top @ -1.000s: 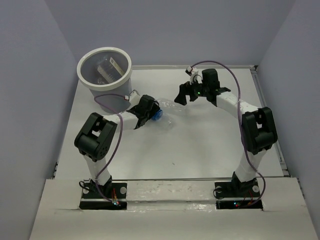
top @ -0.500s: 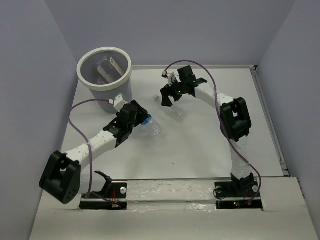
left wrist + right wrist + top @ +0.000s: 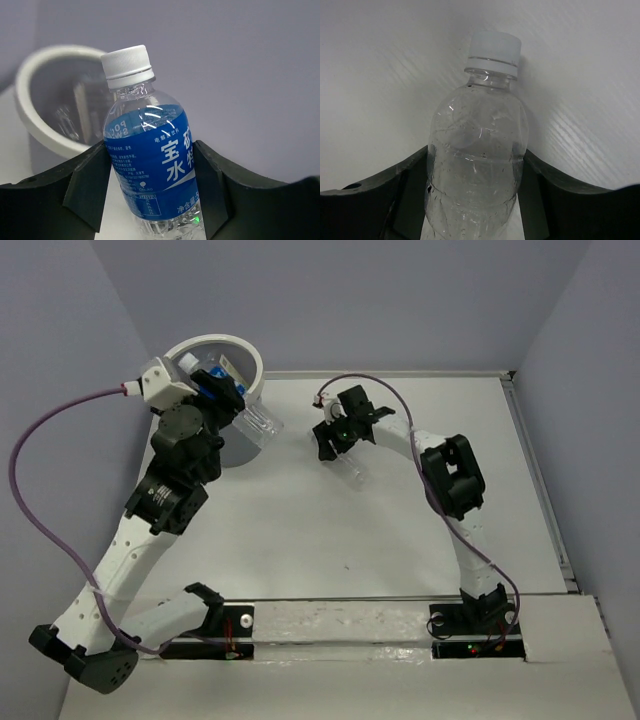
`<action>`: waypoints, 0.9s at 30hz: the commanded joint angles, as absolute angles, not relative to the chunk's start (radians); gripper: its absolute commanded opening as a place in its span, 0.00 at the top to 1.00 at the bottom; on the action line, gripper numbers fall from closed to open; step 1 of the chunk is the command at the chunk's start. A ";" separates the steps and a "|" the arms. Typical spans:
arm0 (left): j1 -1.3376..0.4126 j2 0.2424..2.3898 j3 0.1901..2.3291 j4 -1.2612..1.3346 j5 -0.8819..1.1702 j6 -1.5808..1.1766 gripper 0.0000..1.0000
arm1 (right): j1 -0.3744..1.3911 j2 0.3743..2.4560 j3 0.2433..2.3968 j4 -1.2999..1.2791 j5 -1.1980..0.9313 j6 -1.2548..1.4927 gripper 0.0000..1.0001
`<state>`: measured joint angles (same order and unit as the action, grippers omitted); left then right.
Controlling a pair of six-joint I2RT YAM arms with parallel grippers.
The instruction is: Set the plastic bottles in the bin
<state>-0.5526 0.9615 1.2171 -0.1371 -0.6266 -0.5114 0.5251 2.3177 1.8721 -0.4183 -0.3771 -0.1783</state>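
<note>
My left gripper (image 3: pixel 222 390) is raised beside the grey bin (image 3: pixel 245 352) and shut on a clear bottle with a blue label (image 3: pixel 255 420). In the left wrist view (image 3: pixel 152 147) that bottle (image 3: pixel 150 165) stands between the fingers, its white cap up, with the bin (image 3: pixel 30 120) behind on the left and clear bottles inside it (image 3: pixel 75 115). My right gripper (image 3: pixel 338 440) is low over a plain clear bottle (image 3: pixel 355 468) lying on the table. In the right wrist view (image 3: pixel 475 152) the jaws press both sides of this bottle (image 3: pixel 475 140).
The white table (image 3: pixel 400 530) is walled by grey panels on the left, back and right. The left arm's purple cable (image 3: pixel 40 500) loops out to the left. The bin stands at the table's back left corner.
The left arm has lifted the blue-labelled bottle off the table and swung it up and left to the bin's rim. The right gripper has settled down around the plain bottle.
</note>
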 commanded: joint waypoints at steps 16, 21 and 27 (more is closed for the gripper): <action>-0.252 1.519 1.654 0.244 -1.042 0.170 0.56 | 0.551 1.547 1.201 0.080 -0.428 0.132 0.54; -0.252 1.548 1.473 0.394 -1.049 0.207 0.54 | 0.551 1.450 1.169 0.147 -0.439 0.166 0.54; -0.252 1.575 1.343 0.478 -1.031 0.169 0.48 | 0.560 1.361 1.160 0.310 -0.463 0.224 0.54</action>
<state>-0.2535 1.5764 1.3933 0.3214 -0.9924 0.1684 0.5472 1.4410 1.1492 0.1020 -0.4297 0.1638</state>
